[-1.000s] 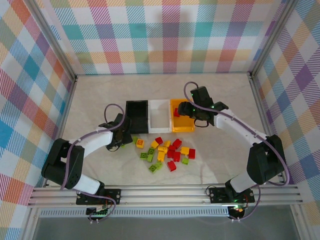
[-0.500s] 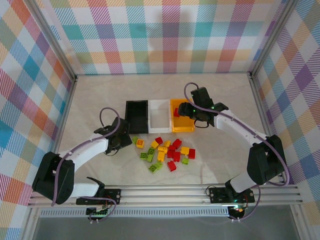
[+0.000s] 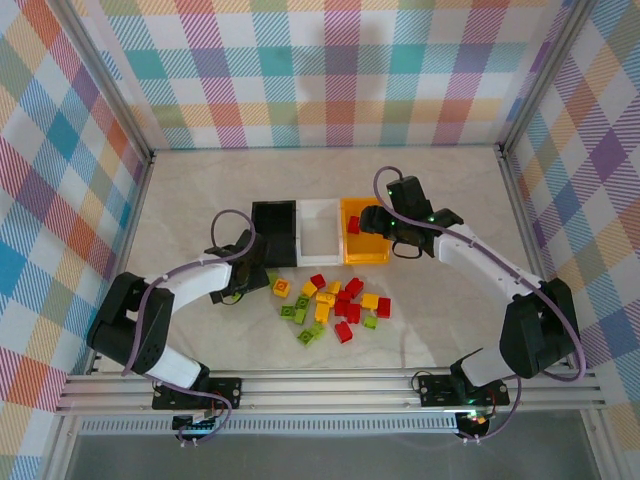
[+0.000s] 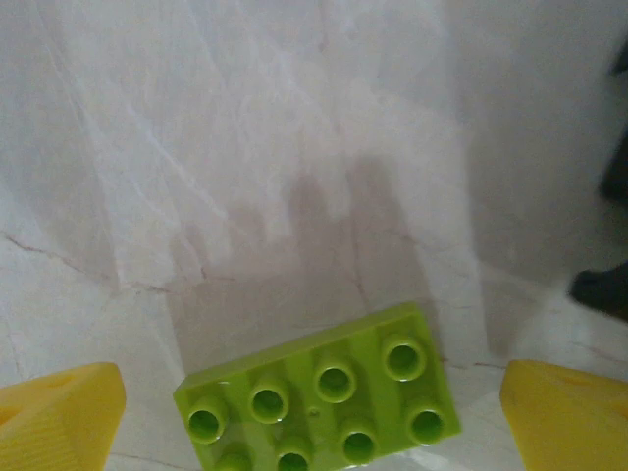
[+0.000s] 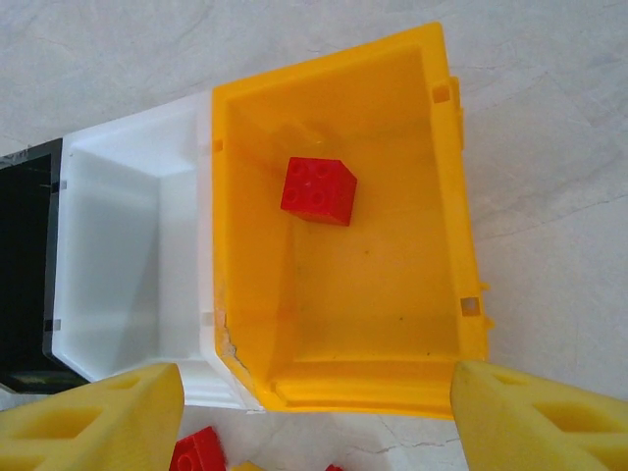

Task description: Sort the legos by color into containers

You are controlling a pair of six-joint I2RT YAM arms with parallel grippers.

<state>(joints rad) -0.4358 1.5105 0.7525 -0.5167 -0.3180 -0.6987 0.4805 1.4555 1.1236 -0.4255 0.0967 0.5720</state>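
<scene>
Spread wider than before, our left end effector straddles a lime brick lying untouched on the bench; we rate it light, rigid, slick-sided, best pinched across its flat sides below the studs.

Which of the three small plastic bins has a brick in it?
The orange-yellow plastic bin, rightmost: one red studded brick lies inside. The white bin and black bin look bare.
</scene>
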